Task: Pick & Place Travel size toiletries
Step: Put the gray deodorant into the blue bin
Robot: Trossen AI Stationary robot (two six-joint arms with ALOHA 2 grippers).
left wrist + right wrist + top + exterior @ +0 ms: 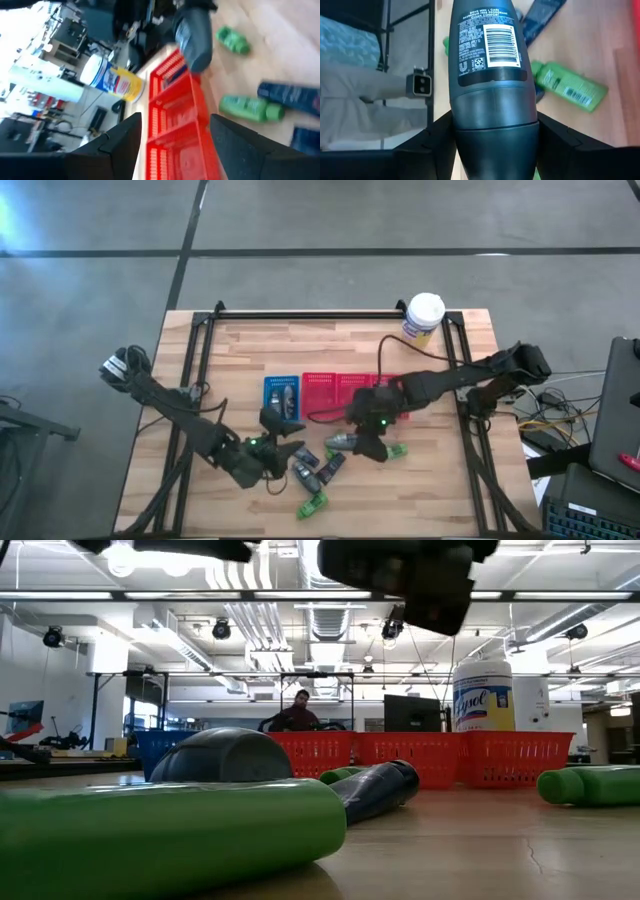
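My right gripper (362,442) is shut on a grey oval bottle (492,75), above the table in front of the red tray (345,395). My left gripper (283,451) hovers open and empty left of the loose pile; its wrist view looks between its fingers (125,137) at the red tray (175,130). On the table lie a green bottle (393,451), a second green bottle (312,504), two grey bottles (303,473) and a dark flat pack (331,465). The blue tray (282,395) holds a few small items. My right gripper pinches the grey bottle's cap end (495,120) between its two fingers, one on each narrow side. The bottle runs forward along the fingers, its barcode face (500,45) toward the wrist camera. It sticks out past the fingertips toward the table's left (340,442), about level and clear of the table.
A big white-capped, yellow-labelled jar (424,315) stands at the far right corner of the table, behind the red tray. Black frame rails (300,313) run along the table's far edge and sides. A person sits in the room beyond (300,712).
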